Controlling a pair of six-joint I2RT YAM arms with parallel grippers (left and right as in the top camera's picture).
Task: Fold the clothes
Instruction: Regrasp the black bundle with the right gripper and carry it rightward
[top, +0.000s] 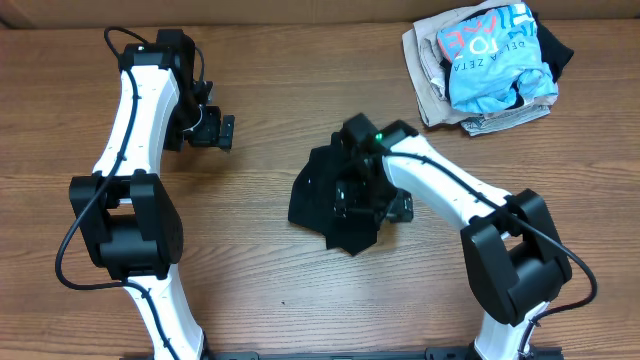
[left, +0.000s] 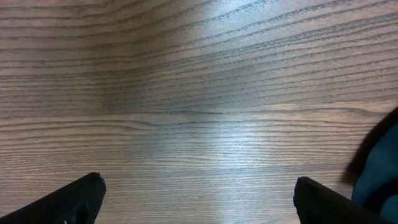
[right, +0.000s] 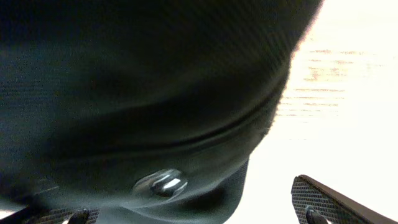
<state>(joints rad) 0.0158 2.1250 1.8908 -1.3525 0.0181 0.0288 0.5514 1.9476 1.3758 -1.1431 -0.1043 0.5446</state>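
Note:
The black shirt (top: 318, 195) lies bunched in a crumpled heap at the middle of the wooden table. My right gripper (top: 375, 205) is down on the heap's right part. In the right wrist view the black fabric (right: 137, 87) fills most of the frame, and the fingers (right: 193, 202) stand wide apart with cloth lying over the left one. A small shiny spot (right: 163, 182) shows on the cloth. My left gripper (top: 222, 132) is open and empty over bare table to the upper left of the shirt. Its wrist view shows the spread fingers (left: 199, 199) and dark cloth (left: 379, 162) at the right edge.
A pile of other clothes (top: 490, 65), light blue, beige and black, sits at the table's back right corner. Bare wooden table (top: 250, 280) lies between the shirt and the left arm and along the front.

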